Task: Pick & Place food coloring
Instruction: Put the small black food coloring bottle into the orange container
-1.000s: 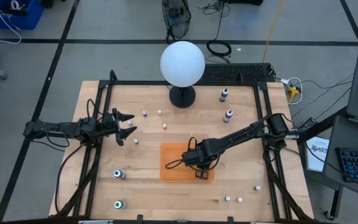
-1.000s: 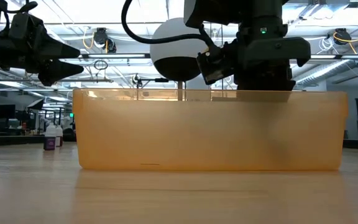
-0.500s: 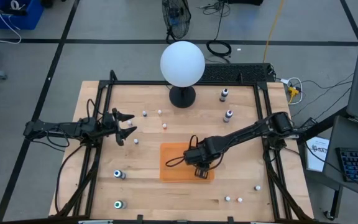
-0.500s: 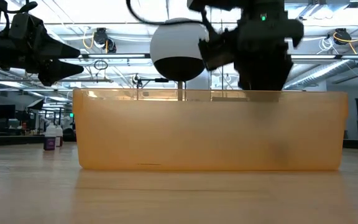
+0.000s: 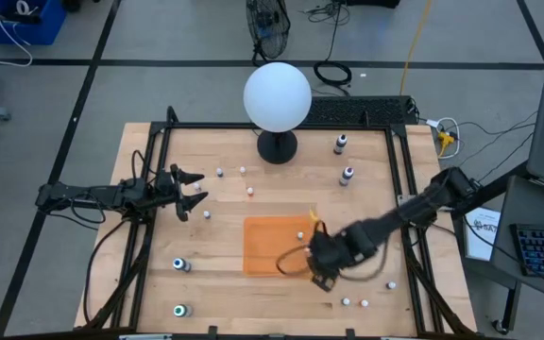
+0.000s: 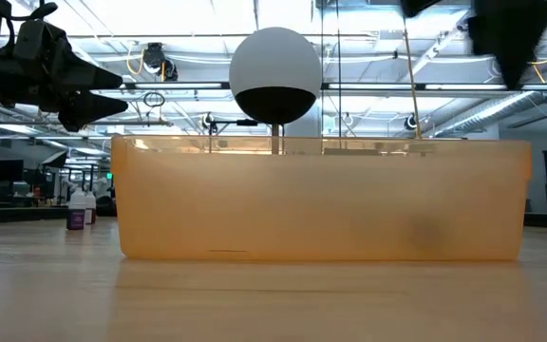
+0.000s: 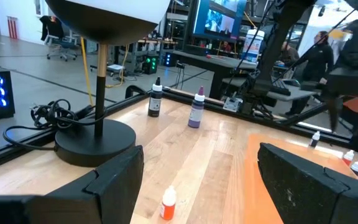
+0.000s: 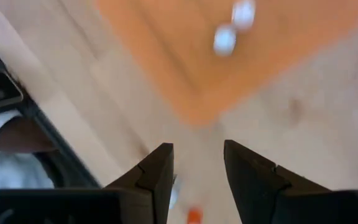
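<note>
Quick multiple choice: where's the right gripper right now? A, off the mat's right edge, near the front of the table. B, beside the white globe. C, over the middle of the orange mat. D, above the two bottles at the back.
A: in the high view the right gripper hangs past the right front corner of the orange mat, far from the globe.

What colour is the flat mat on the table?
Orange; the high view shows it best.

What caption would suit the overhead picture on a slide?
Right gripper hovers open by the orange tray holding small bottles; left gripper waits open, other bottles scattered around.
</note>
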`<control>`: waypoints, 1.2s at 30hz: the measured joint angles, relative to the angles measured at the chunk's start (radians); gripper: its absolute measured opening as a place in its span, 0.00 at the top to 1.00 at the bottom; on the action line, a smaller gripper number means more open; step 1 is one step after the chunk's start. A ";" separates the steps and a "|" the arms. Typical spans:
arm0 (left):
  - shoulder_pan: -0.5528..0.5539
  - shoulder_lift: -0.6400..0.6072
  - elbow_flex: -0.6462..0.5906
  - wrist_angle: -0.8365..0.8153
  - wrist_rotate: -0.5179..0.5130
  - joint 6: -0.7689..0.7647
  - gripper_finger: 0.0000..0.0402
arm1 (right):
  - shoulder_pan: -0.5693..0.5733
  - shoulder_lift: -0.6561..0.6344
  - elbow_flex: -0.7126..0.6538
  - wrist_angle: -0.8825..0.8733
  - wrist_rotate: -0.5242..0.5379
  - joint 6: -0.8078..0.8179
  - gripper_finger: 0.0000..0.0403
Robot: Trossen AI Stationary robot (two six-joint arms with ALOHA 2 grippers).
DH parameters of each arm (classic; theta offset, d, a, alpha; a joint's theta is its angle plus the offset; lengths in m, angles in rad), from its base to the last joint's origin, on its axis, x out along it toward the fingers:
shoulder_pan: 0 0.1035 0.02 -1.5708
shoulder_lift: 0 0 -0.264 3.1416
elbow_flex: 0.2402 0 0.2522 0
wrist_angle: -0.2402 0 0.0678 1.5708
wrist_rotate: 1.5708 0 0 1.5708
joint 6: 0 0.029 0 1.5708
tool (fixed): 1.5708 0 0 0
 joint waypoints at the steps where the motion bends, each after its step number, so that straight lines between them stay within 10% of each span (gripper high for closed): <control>1: 0.000 0.000 0.000 0.000 0.000 0.000 0.23 | 0.033 -0.002 0.000 -0.010 -0.005 0.050 0.68; 24: 0.000 0.000 0.000 0.000 0.000 0.000 0.23 | 0.447 -0.004 -0.005 -0.394 -0.068 0.709 0.68; 36: 0.000 0.000 0.000 0.000 0.000 0.000 0.23 | 0.457 -0.165 -0.351 -0.058 -0.048 0.748 0.68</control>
